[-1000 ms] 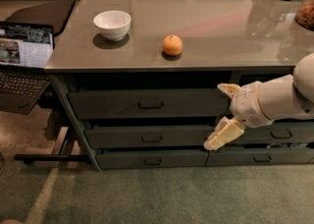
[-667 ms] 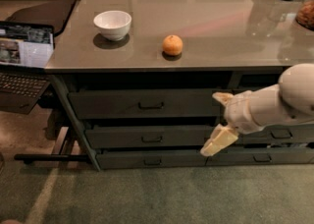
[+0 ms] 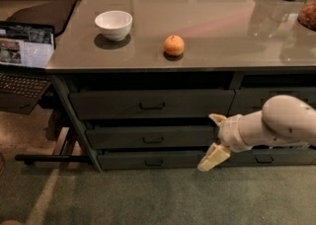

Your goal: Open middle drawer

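Observation:
The middle drawer [image 3: 148,137] is a dark grey-green flat front with a small bar pull [image 3: 153,140] at its centre. It sits shut between the taller top drawer [image 3: 148,103] and the slimmer bottom drawer [image 3: 148,160]. My gripper [image 3: 209,142] is at the right end of the middle drawer front, right of the pull and not touching it. It is open and empty, with one cream finger [image 3: 217,119] up and the other [image 3: 213,157] down.
On the grey counter [image 3: 222,17] stand a white bowl [image 3: 113,24] and an orange [image 3: 174,45]. An open laptop [image 3: 24,61] sits on a low stand at the left. More drawers [image 3: 266,101] lie behind my arm at the right. Green carpet covers the floor.
My gripper has moved down and a little left, from the level of the top drawer to the right end of the middle drawer. The drawers have not moved.

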